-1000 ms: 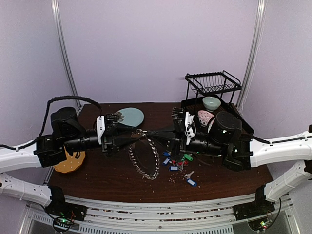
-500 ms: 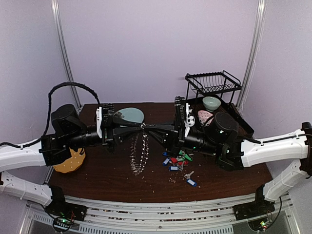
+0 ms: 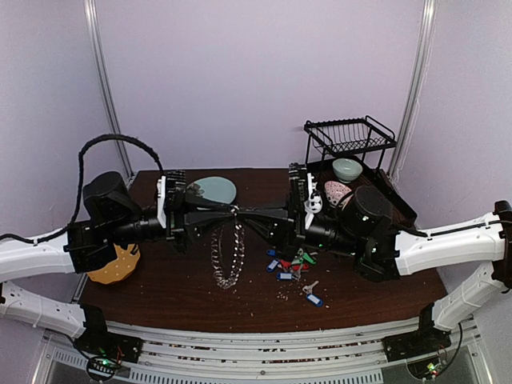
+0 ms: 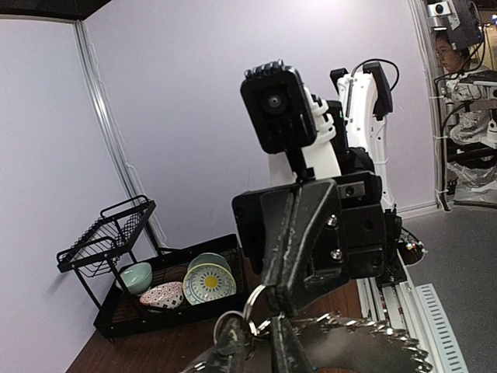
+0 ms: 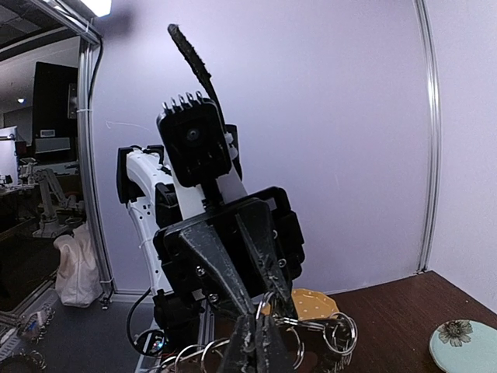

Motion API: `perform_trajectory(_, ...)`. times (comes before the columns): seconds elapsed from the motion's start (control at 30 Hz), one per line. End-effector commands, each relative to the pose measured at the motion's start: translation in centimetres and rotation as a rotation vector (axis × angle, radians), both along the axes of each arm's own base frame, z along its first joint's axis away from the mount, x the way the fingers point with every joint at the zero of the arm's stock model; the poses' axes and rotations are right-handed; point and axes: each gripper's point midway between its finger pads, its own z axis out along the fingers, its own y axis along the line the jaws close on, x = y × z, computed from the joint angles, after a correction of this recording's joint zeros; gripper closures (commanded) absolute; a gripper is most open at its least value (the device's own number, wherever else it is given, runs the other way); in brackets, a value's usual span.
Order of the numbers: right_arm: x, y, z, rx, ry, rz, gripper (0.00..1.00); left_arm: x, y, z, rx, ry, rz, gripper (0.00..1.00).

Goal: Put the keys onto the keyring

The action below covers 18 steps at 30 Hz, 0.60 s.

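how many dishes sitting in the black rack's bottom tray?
4 in the left wrist view: green bowl, then red-patterned bowl, then yellow flower dish with a second green bowl behind it. Part of the tray is hidden, so maybe more.

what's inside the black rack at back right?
In the rack's lower tray: a green bowl, a red-patterned bowl, a yellow-flowered dish and a second green bowl behind it. From above, the right arm covers part of the tray.

The left arm (image 3: 48, 252) hides part of the round orange plate (image 3: 112, 270). The large thin metal keyring made of silvery links (image 4: 365, 330) runs off the left wrist view's bottom edge
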Motion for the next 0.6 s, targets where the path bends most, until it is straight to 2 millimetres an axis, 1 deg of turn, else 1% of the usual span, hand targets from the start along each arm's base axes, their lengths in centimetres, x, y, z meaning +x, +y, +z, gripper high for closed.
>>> perform_trajectory(0.0, -1.2, -0.6, 2.3, 0.054, -0.083, 0.025, 1.0, -1.3, -0.6, -0.3, 0.017, -0.005, -0.082, 0.89)
perform_trajectory(0.13, -1.0, -0.3, 1.9, 0.029, -0.095, 0.013, 1.0, -1.6, -1.0, -0.3, 0.024, -0.006, -0.112, 0.89)
perform_trajectory(0.17, -0.9, -0.3, 1.9, 0.027, -0.098, 0.008, 1.0, -1.7, -1.0, -0.3, 0.023, -0.009, -0.115, 0.92)
perform_trajectory(0.23, -0.8, -0.3, 1.8, 0.019, -0.105, -0.001, 1.0, -1.7, -0.9, -0.3, 0.025, -0.017, -0.115, 1.0)
perform_trajectory(0.4, -0.3, -0.6, 1.4, -0.008, -0.126, -0.038, 1.0, -1.3, -0.3, -0.5, 0.019, -0.054, -0.067, 1.0)
perform_trajectory(0.47, -0.2, -0.6, 0.9, -0.034, -0.145, -0.051, 1.0, -0.7, 0.3, -0.9, 0.016, -0.086, -0.011, 1.0)
perform_trajectory(0.57, 0.0, -0.2, -0.2, -0.095, -0.177, -0.055, 1.0, 0.0, 1.3, -0.4, -0.012, -0.161, 0.072, 1.0)
